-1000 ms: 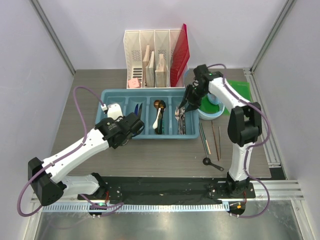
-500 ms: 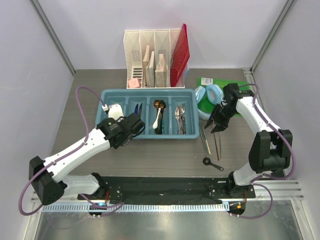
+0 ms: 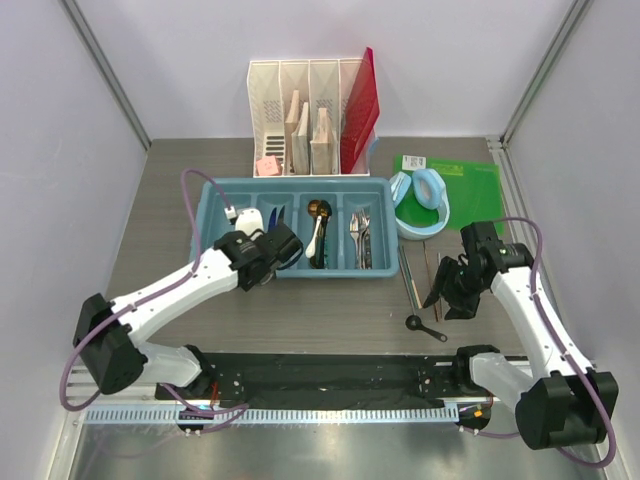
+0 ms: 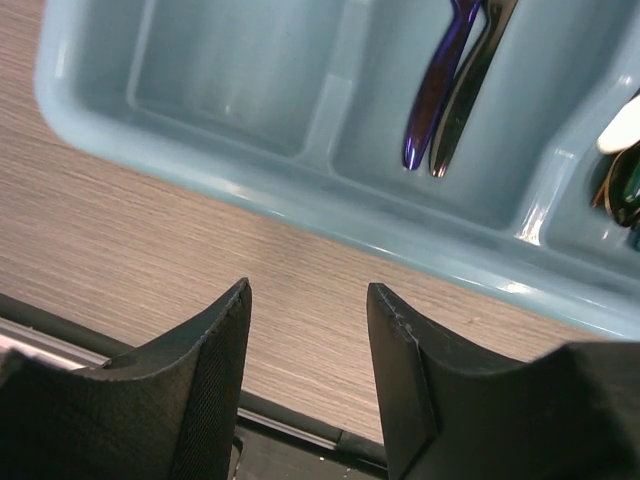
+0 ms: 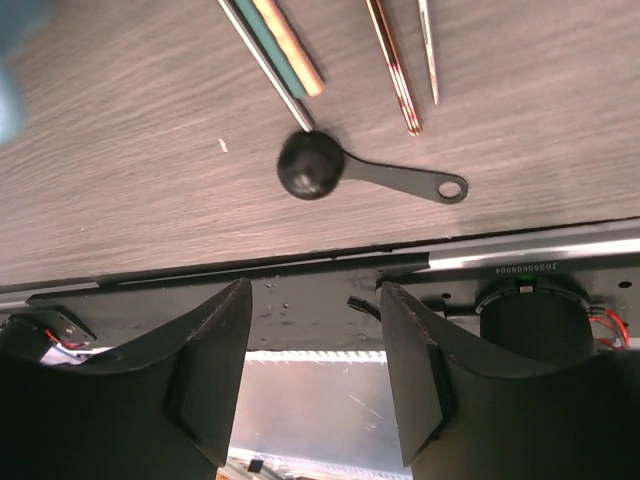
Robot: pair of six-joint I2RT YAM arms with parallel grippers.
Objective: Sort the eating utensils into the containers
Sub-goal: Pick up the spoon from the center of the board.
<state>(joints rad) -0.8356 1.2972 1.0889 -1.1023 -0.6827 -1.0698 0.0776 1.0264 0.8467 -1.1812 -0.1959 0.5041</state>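
Robotics lab test cell: bare pale wall panels (image 3: 60, 120) in aluminium framing (image 3: 105, 75) enclose a wood-grain table (image 3: 330, 300), left arm (image 3: 160, 295) and right arm (image 3: 530, 310) bolted to a black base plate (image 3: 330, 378) and slotted rail (image 3: 330, 413) at 6 o'clock, staged white file organizer (image 3: 310, 110) at 12 o'clock, light blue cutlery tray (image 3: 296, 183) mid-table.

The top camera hangs high behind the arm bases, tilted down and forward, far enough back to take in the whole table (image 3: 300, 310). The left wrist camera rides close, looking past the left gripper (image 4: 308, 300) at the near wall of the blue tray (image 4: 300, 200) and the wood before it; the top view shows the left arm hiding that same tray corner. The right wrist camera sits low too, looking down past the right gripper (image 5: 315, 300) at the black spoon (image 5: 310, 165), chopsticks (image 5: 395, 70) and base plate (image 5: 320, 280), all small in the top view.
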